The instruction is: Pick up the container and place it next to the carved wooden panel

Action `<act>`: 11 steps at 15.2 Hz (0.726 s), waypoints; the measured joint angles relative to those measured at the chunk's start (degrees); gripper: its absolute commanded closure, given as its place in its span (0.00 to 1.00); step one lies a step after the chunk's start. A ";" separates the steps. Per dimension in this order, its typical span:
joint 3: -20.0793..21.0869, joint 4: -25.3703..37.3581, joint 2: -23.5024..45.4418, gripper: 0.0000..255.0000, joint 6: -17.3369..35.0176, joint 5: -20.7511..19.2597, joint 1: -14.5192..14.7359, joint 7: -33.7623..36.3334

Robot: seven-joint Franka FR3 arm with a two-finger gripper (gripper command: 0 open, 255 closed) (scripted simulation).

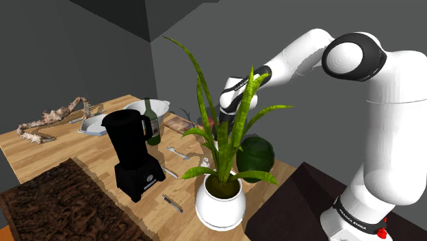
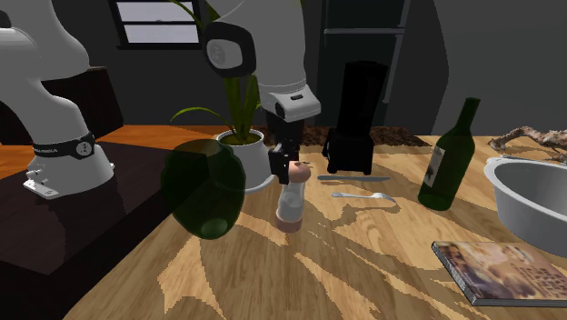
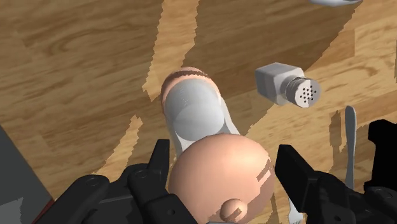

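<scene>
The pink-capped container stands on the counter at mid-frame. The fingers are apart, straddling its cap without clearly pressing. I'd close squarely, then lift straight up past the plant before heading for the carved panel.

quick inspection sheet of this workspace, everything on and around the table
surface: wooden table, streaked with light and shadow
job's things: white container with pinkish cap, near the dark green vase; carved wooden panel lies beside the black blender
clutter: potted plant, green bottle, bowl, book, small shaker, cutlery, driftwood
gripper: down over the container's cap
cables: nothing seen
surroundings: dark grey walls, window
</scene>
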 measured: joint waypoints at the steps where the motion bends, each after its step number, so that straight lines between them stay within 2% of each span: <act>1: -0.07 0.00 -0.63 1.00 -0.63 -0.12 0.02 0.16; 11: -0.52 1.25 -5.56 1.00 -6.72 -1.25 0.22 1.77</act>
